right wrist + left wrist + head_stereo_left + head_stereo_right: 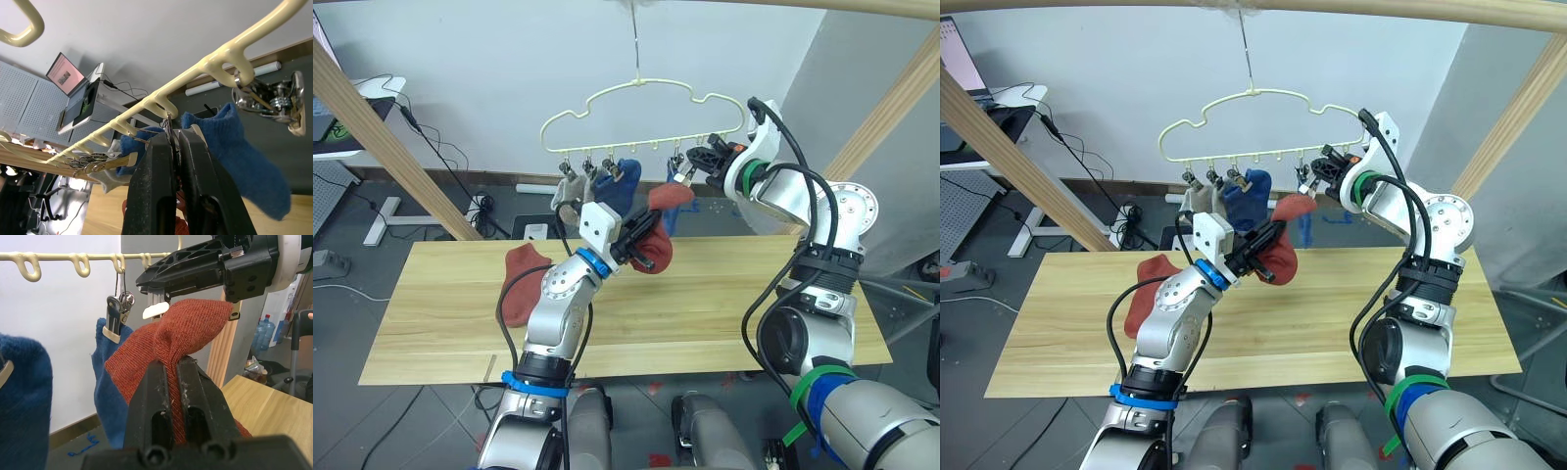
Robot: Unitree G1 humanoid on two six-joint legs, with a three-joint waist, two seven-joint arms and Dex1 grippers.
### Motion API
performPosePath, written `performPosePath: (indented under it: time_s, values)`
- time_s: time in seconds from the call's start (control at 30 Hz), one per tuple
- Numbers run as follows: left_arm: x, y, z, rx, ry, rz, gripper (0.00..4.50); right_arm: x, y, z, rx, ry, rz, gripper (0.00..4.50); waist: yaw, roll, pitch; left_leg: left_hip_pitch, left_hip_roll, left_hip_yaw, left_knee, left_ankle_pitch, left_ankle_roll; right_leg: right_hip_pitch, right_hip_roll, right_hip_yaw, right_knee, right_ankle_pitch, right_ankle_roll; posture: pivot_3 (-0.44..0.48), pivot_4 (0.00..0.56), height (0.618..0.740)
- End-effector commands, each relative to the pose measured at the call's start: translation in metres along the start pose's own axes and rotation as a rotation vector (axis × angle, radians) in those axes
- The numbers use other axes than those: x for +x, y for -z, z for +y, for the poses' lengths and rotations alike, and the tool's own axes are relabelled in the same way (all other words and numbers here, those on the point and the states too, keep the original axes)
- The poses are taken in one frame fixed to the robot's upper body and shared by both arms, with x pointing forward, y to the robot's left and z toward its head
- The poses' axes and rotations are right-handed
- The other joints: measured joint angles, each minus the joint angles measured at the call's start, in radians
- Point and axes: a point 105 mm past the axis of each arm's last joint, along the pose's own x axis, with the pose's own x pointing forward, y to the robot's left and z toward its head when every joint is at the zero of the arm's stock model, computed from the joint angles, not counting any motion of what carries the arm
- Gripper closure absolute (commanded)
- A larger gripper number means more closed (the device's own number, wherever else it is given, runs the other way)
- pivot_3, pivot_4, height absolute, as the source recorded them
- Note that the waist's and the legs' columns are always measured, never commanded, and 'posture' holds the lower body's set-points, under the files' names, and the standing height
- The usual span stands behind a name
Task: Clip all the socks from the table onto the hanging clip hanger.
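The pale-yellow clip hanger (641, 103) hangs above the table (724, 294). A grey sock (570, 201) and a blue sock (622, 186) hang from its clips; a second blue sock (234, 142) hangs farther right. My left gripper (641, 235) is shut on a rust-red sock (195, 328) and holds its end up against a clip (156, 308). My right gripper (695, 162) is shut on that clip, and the clip's pale tips stand apart just above the sock's edge. Another rust-red sock (522, 284) lies on the table's left part.
Round wooden poles (391, 147) slant up on both sides of the table, and one crosses overhead. Beside the held clip hangs a clip with nothing in it (266, 98). A desk with a laptop (66, 73) and floor cables stand beyond the table's left end.
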Motion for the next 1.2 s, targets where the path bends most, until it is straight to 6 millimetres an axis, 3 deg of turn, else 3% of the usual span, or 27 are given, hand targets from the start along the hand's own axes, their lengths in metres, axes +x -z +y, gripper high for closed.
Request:
performPosePath:
  time_s: [0.03, 0.4, 1.2]
  values:
    - [0.003, -0.015, -0.004, 0.033, 0.016, -0.062, 4.49, -0.004, -0.002, -0.001, 0.022, 0.007, -0.007, 4.5, 0.0, 0.0, 0.0, 0.0, 0.0, 0.0, 0.0, 0.0, 0.0, 0.0, 0.0, 0.0, 0.0, 0.0, 0.0, -0.03, 0.238, 0.74]
    - [0.0, -0.018, -0.006, 0.033, 0.019, -0.071, 4.49, -0.01, -0.023, -0.027, 0.014, 0.1, -0.069, 4.5, 0.005, 0.0, 0.0, 0.0, 0.0, 0.0, 0.0, 0.0, 0.0, 0.0, 0.0, 0.0, 0.0, 0.0, 0.0, -0.028, 0.232, 0.74]
    - [0.006, -0.025, 0.002, 0.04, -0.012, -0.117, 4.49, -0.007, -0.011, -0.007, 0.138, 0.028, -0.019, 4.5, 0.004, 0.0, 0.0, 0.0, 0.0, 0.0, 0.0, 0.0, 0.0, 0.0, 0.0, 0.0, 0.0, 0.0, 0.0, -0.04, 0.239, 0.74]
